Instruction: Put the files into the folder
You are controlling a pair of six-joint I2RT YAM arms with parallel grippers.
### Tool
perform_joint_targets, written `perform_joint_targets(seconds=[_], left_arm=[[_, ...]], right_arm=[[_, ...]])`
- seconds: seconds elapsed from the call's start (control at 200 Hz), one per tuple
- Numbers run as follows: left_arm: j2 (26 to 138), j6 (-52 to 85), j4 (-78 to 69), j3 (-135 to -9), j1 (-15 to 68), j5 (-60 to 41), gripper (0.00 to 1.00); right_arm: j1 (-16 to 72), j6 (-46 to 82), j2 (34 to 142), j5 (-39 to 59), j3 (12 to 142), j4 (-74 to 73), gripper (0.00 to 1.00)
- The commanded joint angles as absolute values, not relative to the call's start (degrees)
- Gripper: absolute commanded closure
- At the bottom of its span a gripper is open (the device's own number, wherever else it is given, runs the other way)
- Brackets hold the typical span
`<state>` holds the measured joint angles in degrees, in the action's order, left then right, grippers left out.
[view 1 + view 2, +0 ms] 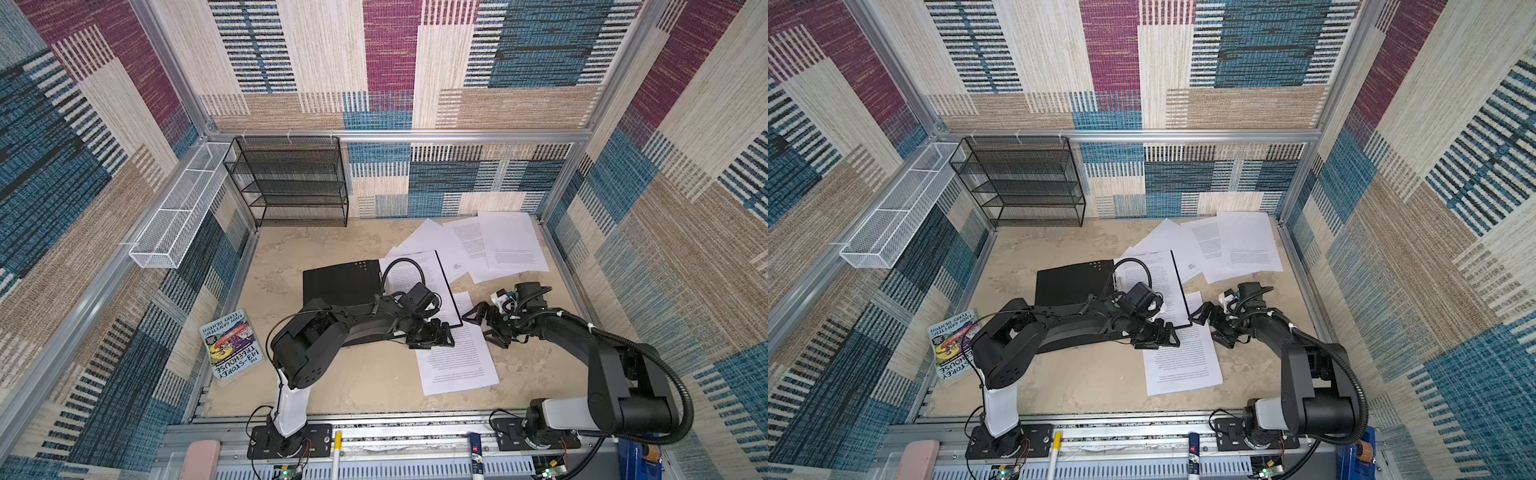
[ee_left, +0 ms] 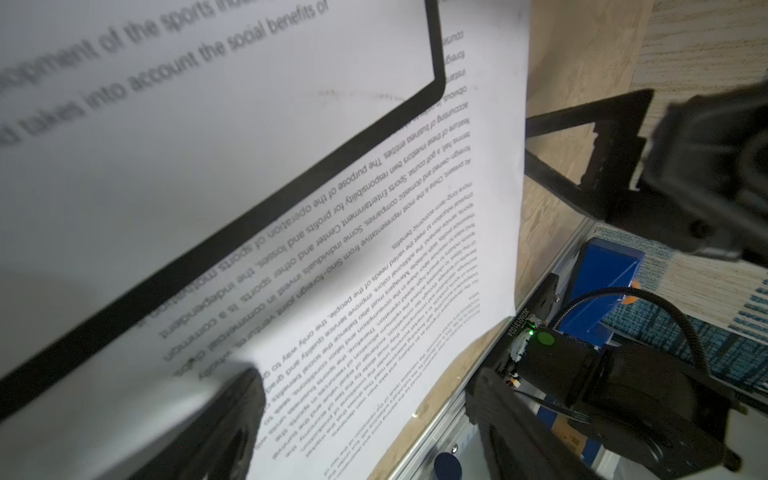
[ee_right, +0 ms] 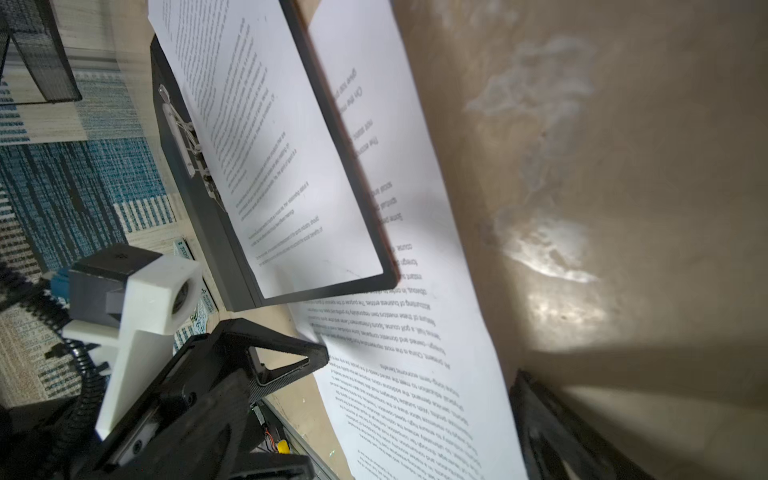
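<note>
Centred on the beige table [image 1: 365, 386], the open black-lined folder [image 1: 340, 282] is holding one printed white paper sheet [image 1: 436, 270]. Other sheets [image 1: 511, 241] are lying loose by the far-right corner. The left gripper [image 1: 432, 334] and right gripper [image 1: 484, 328] are hanging nearby, fingers apart.

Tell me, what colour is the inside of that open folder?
Black; the folder shows it best in a top view.
</note>
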<state>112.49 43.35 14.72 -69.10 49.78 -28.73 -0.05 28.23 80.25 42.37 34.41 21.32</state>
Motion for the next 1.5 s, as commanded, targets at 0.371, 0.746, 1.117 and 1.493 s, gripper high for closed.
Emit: perform_joint_targets(seconds=[0.371,0.746,1.117,1.493], left_arm=[[113.92,42.71,27.42,-68.55,49.31,-19.92,0.17],[113.41,42.13,26.92,-69.97,49.28,-22.77,0.17],[111.12,36.29,26.73,-79.07,49.39,-34.36,0.14],[95.53,38.59,23.76,-75.25,47.01,-36.4,0.02]], right_arm=[[0.0,28.96,78.69,42.89,31.34,17.68,0.21],[0.09,30.41,78.74,36.21,31.44,16.64,0.72],[0.11,28.92,74.1,29.27,32.66,22.07,1.0],[0.08,30.07,61.85,12.09,44.53,35.79,1.0]])
